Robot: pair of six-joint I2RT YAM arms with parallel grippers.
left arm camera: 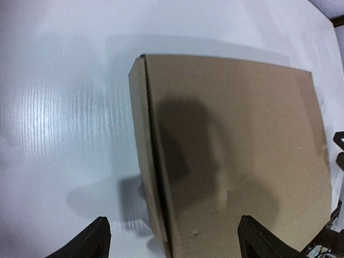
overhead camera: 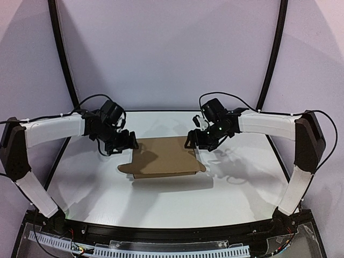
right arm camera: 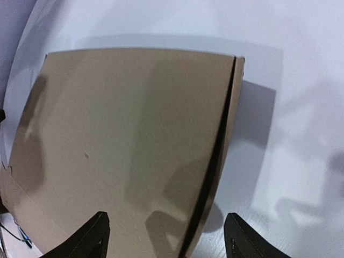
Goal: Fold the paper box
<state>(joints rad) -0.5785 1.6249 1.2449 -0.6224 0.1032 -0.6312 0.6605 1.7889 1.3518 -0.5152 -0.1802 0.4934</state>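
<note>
The paper box is a plain brown cardboard mailer lying flat in the middle of the white table, with small flaps sticking out at its near left and near right corners. My left gripper hovers open over the box's left edge; in the left wrist view the fingers straddle that edge of the paper box. My right gripper hovers open over the right edge; in the right wrist view its fingers straddle the folded edge of the paper box. Neither gripper holds anything.
The white table ends in a curved front edge near the arm bases. A pale backdrop with two black curved poles stands behind.
</note>
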